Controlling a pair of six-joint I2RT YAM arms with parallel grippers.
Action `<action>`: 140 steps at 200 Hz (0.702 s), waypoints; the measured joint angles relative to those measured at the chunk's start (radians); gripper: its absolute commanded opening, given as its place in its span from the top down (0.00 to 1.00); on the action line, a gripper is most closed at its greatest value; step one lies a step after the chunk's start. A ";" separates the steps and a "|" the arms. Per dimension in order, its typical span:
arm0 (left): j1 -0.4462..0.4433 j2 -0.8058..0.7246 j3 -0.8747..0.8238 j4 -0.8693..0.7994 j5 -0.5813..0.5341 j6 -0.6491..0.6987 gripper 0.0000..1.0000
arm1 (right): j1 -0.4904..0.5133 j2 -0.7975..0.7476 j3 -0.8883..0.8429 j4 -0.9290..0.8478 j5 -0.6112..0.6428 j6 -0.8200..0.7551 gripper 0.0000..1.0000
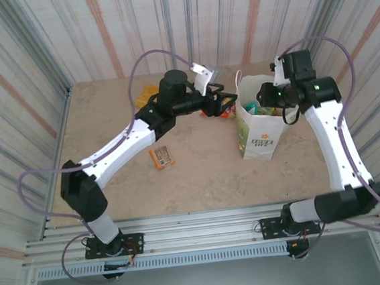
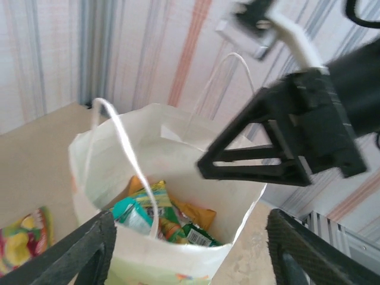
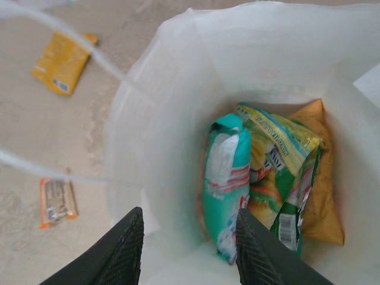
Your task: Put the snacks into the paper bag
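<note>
We see a white paper bag [image 1: 257, 139] standing upright on a pale surface [image 1: 200, 182], its mouth open and its cord handles [image 2: 122, 142] sticking up. Inside the bag, at least three snacks stand on end, pressed together: a teal packet [image 3: 225, 178], a yellow-green packet [image 3: 273, 154] and an orange packet [image 3: 323, 208] behind them. They lean on the bag's walls, which we judge is why they stay upright and do not lie flat.

The left gripper [image 2: 191, 228] hangs just beside the bag's mouth, a little above the rim. Its fingers [image 2: 89, 249] are spread wide with nothing between them, a pose we read as free to fetch another packet.

The right gripper [image 3: 189, 219] is at the bag's mouth on the opposite side, pointing down into the bag. Its fingers [image 3: 127, 249] are partly apart and we see no packet between them; we cannot tell whether they touch the rim. It is moving over the bag's mouth, not steadying the bag.

Other snacks are outside the bag. A red, yellow and green packet [image 2: 24, 237] lies on the surface just beside the bag, under the left gripper. A small orange bar [image 1: 162, 156] lies farther from the bag on that same side, and a yellow packet [image 1: 146, 93] lies well apart from the bag. We judge the task roughly half done
</note>
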State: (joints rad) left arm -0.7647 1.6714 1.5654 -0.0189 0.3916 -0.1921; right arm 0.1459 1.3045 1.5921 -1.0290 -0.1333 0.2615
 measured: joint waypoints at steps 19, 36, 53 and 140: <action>0.021 -0.077 -0.071 -0.031 -0.054 0.000 0.22 | 0.019 -0.111 -0.081 0.034 -0.023 0.019 0.57; 0.048 -0.130 -0.127 -0.059 -0.092 -0.009 0.22 | 0.042 -0.201 -0.159 0.071 -0.050 0.039 0.57; 0.080 -0.160 -0.170 -0.086 -0.116 -0.032 0.23 | 0.083 -0.283 -0.241 0.112 -0.070 0.058 0.57; 0.210 -0.061 -0.233 -0.192 -0.094 -0.101 0.28 | 0.323 -0.532 -0.473 0.265 -0.069 0.101 0.55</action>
State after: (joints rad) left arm -0.5549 1.6100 1.3319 -0.2108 0.2977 -0.2935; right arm 0.4686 0.7727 1.1187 -0.7639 -0.2024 0.3630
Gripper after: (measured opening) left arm 0.728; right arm 0.443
